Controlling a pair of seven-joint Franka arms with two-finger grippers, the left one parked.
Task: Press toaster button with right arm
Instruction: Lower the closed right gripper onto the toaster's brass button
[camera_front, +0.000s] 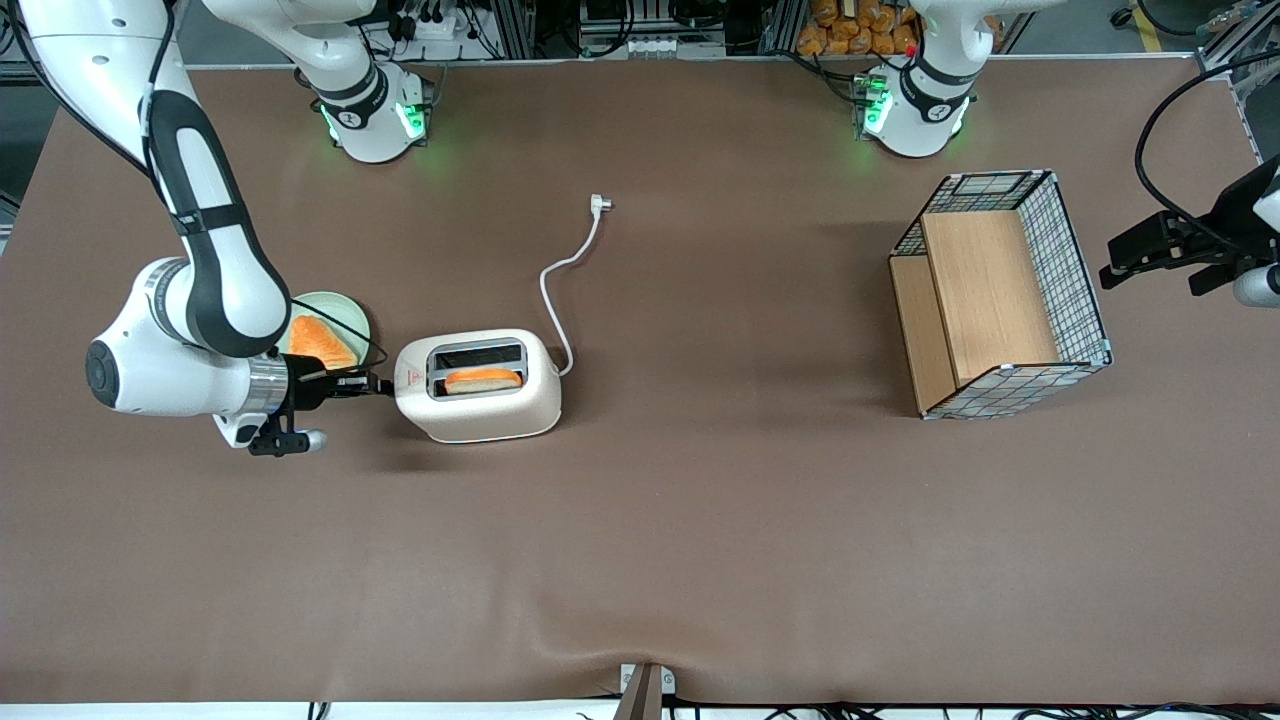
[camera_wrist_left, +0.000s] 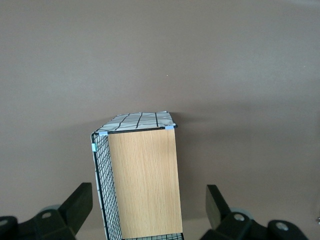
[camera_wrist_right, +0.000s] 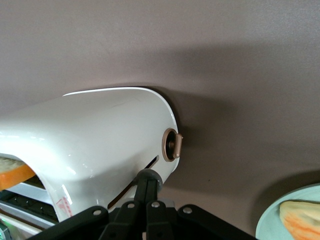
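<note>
The cream-white toaster (camera_front: 478, 385) stands on the brown table with a slice of toast (camera_front: 483, 379) in the slot nearer the front camera. My right gripper (camera_front: 380, 383) points steeply down at the toaster's short end, next to the red triangle sticker (camera_front: 408, 378). In the right wrist view the toaster (camera_wrist_right: 100, 135) fills the lower left of the frame. The gripper (camera_wrist_right: 148, 184) is shut, its two fingers pressed together, and their tips touch the small grey toaster button (camera_wrist_right: 149, 173) at the slit in that end. A bronze dial (camera_wrist_right: 172, 144) sits beside the button.
A pale green plate (camera_front: 345, 305) with a slice of bread lies close to the wrist, farther from the front camera. The white cord (camera_front: 560, 275) runs from the toaster to its plug (camera_front: 600, 204). A wire-and-wood basket (camera_front: 1000, 295) stands toward the parked arm's end.
</note>
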